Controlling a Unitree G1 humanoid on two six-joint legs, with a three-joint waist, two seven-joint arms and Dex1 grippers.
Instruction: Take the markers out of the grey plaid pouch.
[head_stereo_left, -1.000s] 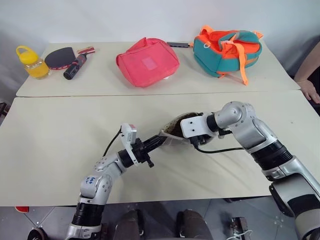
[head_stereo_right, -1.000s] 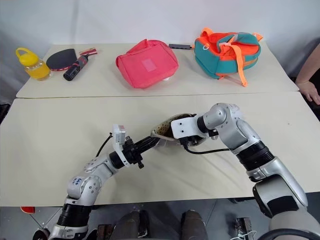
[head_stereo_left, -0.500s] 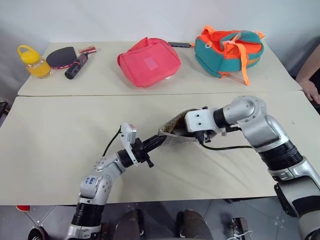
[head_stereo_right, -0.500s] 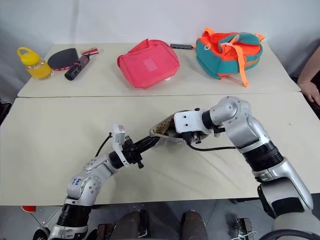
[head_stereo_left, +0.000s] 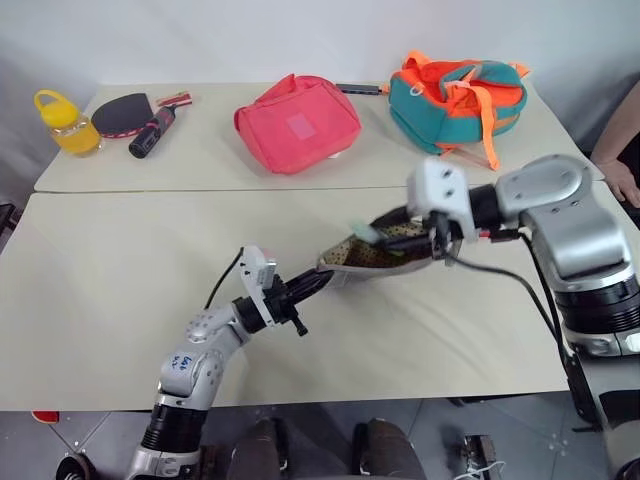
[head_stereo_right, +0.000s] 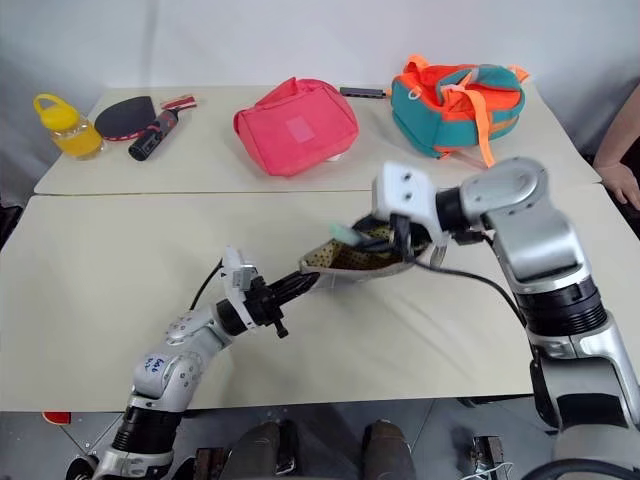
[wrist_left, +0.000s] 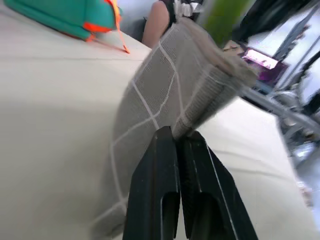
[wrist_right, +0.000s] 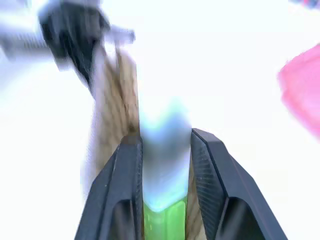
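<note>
Two cream-topped tables (head_stereo_left: 120, 300) stand pushed together, long edge to long edge, a thin dark seam between them. The far table (head_stereo_left: 200, 160) butts against a plain pale wall (head_stereo_left: 250, 40), evenly and softly lit. Below the near table's front edge lies grey floor (head_stereo_left: 80, 440), with a small red thing (head_stereo_left: 42, 416) near its left corner.
</note>
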